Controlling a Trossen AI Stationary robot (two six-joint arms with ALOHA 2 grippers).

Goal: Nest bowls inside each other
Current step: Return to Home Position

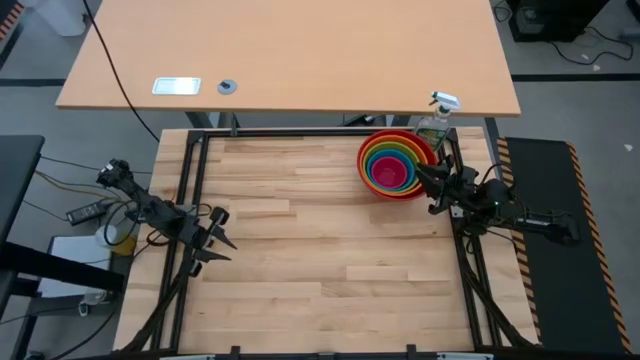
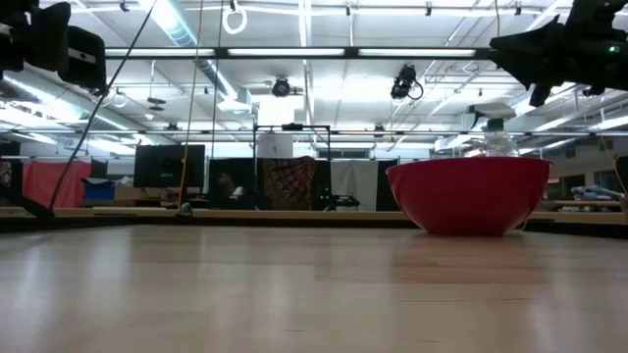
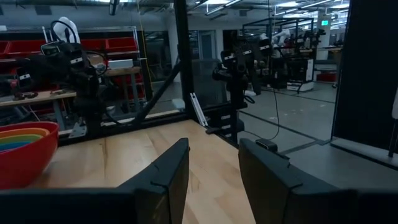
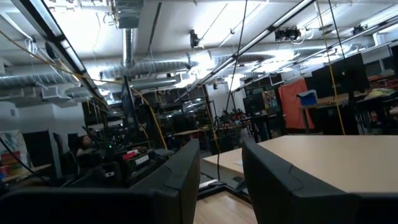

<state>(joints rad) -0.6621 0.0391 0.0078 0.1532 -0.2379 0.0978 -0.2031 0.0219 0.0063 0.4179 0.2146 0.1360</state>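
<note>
Bowls are found nested by the spray bottle, its label unreadable. Left gripper and right gripper are held spread.

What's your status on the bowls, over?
Left gripper open, empty, well off to the left. Right gripper open, empty, raised beside the bowls. All nested, red outermost, pink innermost. Spray bottle stands just behind them.

Table ctr open; bowls & spray bottle block right edge.
</note>
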